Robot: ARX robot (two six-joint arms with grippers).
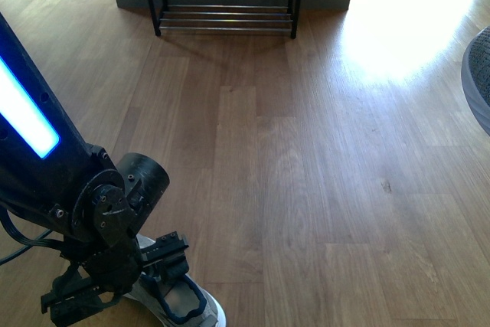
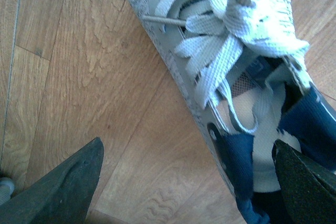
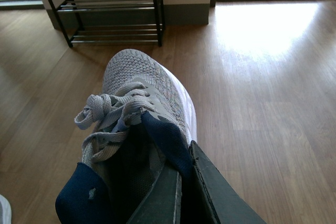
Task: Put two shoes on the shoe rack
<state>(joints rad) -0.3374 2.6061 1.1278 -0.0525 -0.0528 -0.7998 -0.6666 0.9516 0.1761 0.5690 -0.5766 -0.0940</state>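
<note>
**A:** Where's the left pincer?

**B:** Low over the floor, close to the robot, at the floor sneaker. It's spread wide. One finger sits at the navy-lined opening and the other hangs outside over bare wood. The shoe's side wall lies between them, and nothing is pinched.

**A:** How does that shoe lie?

**B:** Upright on its sole, with the grey laces loosely tied. The front view catches only its heel end, beside the arm.

**A:** And the right pincer?

**B:** Pressed together on the held sneaker, gripping the navy collar at one side of the opening. The toe points toward the rack. In the front view a grey knit edge shows at the far right, and it looks clear of the floor.

**A:** Where's the rack?

**B:** Well apart from both shoes, against the far wall. It has a black frame and shiny rods, and the visible rods hold no shoe
</note>
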